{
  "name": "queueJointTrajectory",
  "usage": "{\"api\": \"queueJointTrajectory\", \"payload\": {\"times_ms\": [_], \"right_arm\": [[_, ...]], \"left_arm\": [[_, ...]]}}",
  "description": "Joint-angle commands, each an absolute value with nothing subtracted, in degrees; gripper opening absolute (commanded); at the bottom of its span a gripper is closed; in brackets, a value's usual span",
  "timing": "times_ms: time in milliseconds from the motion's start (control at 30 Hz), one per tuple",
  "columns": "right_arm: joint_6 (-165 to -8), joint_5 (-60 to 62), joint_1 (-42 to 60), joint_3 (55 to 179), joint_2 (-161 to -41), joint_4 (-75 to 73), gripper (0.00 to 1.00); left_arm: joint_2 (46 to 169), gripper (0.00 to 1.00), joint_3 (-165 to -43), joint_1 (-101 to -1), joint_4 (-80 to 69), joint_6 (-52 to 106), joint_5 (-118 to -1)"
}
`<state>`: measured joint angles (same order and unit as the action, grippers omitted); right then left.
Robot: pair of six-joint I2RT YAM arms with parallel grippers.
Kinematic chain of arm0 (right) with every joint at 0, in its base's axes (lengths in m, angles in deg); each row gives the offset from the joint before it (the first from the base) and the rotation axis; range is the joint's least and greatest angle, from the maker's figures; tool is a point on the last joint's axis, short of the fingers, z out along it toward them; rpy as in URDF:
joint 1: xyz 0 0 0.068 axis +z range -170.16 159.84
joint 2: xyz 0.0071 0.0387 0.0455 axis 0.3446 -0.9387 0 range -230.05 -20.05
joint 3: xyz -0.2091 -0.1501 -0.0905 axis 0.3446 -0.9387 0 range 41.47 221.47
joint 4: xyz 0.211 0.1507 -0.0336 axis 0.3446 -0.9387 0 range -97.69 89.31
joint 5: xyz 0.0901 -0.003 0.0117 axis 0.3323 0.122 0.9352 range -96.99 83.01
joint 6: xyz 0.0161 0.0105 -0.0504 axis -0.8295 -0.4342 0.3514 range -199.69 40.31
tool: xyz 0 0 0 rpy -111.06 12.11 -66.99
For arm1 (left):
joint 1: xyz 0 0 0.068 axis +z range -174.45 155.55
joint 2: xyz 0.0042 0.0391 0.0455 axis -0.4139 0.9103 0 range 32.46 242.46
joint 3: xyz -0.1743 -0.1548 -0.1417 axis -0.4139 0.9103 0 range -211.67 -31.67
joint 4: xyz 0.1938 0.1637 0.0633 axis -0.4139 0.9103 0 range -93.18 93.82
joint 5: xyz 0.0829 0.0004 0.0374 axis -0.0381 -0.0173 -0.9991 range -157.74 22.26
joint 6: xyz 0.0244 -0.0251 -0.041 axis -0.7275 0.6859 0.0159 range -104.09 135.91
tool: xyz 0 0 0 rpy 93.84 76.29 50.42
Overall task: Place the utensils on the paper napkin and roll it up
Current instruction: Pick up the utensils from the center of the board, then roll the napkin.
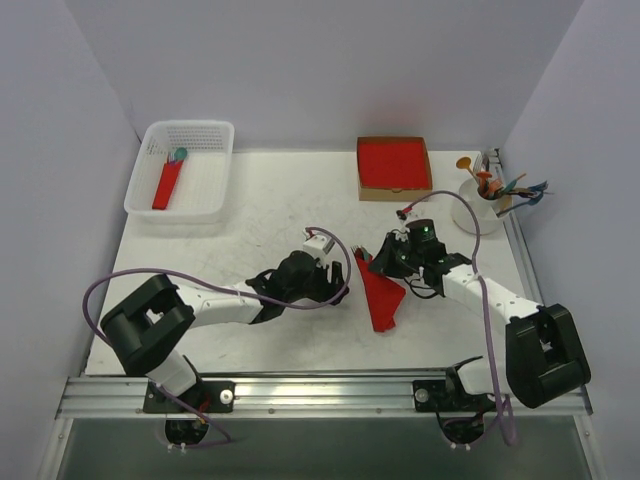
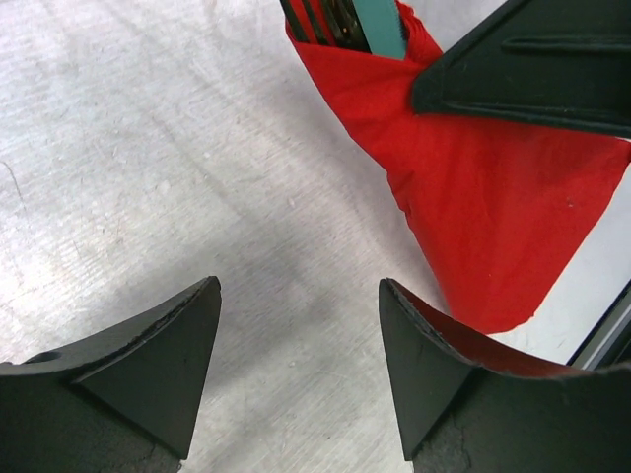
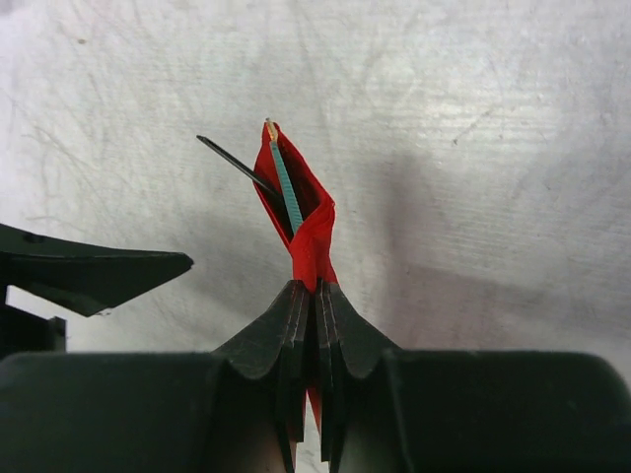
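Note:
The red paper napkin [image 1: 383, 293] lies partly folded into a cone at the table's middle. My right gripper [image 1: 378, 262] is shut on its upper part; in the right wrist view the jaws [image 3: 316, 288] pinch the red paper [image 3: 311, 232]. Utensils stick out of the fold: dark tines [image 2: 340, 20], a teal strip [image 2: 382, 25], and a thin dark piece [image 3: 237, 166]. My left gripper [image 1: 335, 282] stands open just left of the napkin [image 2: 493, 217], with only bare table between its fingers [image 2: 299, 296]. The napkin's lower edge lies just outside its right fingertip [image 2: 424, 355].
A white basket [image 1: 215, 135] at the back left holds a red roll with a teal spoon head [image 1: 168, 185]. A cardboard box of red sheets [image 1: 393, 165] sits at the back centre. A white cup [image 1: 480, 212] with colourful cutlery stands at the back right.

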<state>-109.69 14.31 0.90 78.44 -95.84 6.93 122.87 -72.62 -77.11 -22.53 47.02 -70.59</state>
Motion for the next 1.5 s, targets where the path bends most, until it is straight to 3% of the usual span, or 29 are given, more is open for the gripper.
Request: {"api": "queueJointTrajectory", "payload": {"times_ms": [0, 567, 700, 1467], "right_arm": [[-109.66, 15.60, 1.11, 82.60, -92.56, 4.77, 0.00], [-111.85, 17.97, 1.29, 90.95, -90.01, 0.90, 0.00], [-112.47, 18.50, 1.29, 92.88, -89.22, 0.37, 0.00], [-118.88, 24.56, 1.81, 101.76, -84.12, 1.42, 0.00]], "left_arm": [[120.00, 0.74, -72.72, -76.30, -29.01, 47.90, -69.67], [118.76, 0.83, -65.78, -74.11, -51.95, 52.29, -66.26], [118.41, 0.93, -66.91, -74.02, -54.42, 53.52, -65.19], [116.30, 0.92, -70.08, -67.87, -70.24, 61.08, -54.03]]}}
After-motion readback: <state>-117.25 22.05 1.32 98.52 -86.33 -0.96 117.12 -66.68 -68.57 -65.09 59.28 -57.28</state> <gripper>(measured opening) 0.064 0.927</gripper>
